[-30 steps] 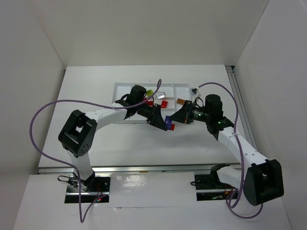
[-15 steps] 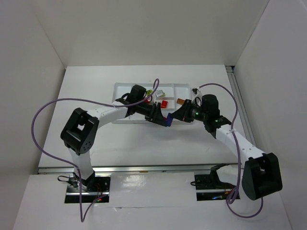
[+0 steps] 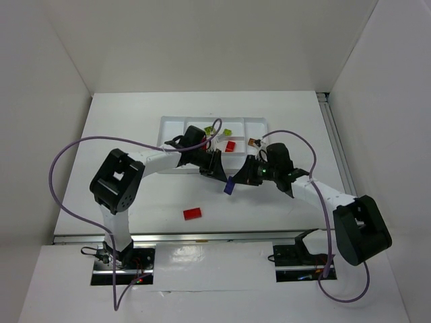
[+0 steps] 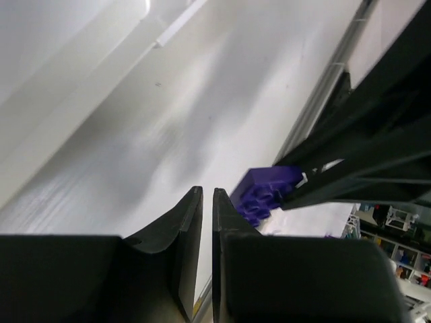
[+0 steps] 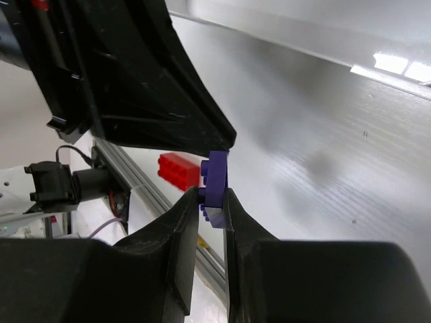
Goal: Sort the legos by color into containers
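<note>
Since the earlier frame a red brick [image 3: 192, 214] has appeared on the surface, lower centre. Right end effector [image 5: 211, 202] grasps the purple brick [image 5: 217, 176], upright, beside the clenched, empty left end effector [image 4: 207, 195]; the tray [image 3: 175, 128] lies up-frame of both.

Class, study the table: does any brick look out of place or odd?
Yes. One red brick lies alone on the table, well in front of the white tray, while other bricks sit in its compartments. The right gripper pinches a purple brick just outside the tray.

Near edge of tray [image 3: 174, 128] partly hidden
</note>
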Robot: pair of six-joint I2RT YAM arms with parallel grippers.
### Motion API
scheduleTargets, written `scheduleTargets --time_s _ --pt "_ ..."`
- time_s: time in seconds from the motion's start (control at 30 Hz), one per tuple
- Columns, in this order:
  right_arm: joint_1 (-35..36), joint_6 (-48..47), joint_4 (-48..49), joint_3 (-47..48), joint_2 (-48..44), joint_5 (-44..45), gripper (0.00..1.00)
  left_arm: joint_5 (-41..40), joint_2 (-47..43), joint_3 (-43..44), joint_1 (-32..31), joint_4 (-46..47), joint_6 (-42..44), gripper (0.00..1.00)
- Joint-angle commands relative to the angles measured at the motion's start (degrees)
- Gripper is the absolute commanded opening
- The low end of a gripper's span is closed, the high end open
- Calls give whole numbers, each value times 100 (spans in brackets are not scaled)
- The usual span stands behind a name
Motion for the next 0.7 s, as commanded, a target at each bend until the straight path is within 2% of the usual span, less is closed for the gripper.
scheduleTargets --time_s 0.0,0.2,0.43,0.5,0.53,0.6,0.67 --pt "53 -4 304 2 22 -10 0 -241 28 2 -49 109 161 22" --pt "53 -242 -144 291 -83 201 0 -1119 -647 152 -49 -689 390 22" --pt "53 -426 -408 555 -136 325 0 -2604 -1675 -85 65 -1769 390 30" --pt "53 -426 -461 748 -136 325 0 -3121 -1870 -146 65 -2052 320 36" --pt "53 -426 -461 810 -136 325 0 -3299 -1975 -147 65 -2349 242 44" --pt "53 -479 -461 959 -4 377 0 -3624 -2291 -208 65 -2588 171 49" --pt "53 -479 -461 1240 197 377 0 -4029 -2511 -208 135 -2825 92 63"
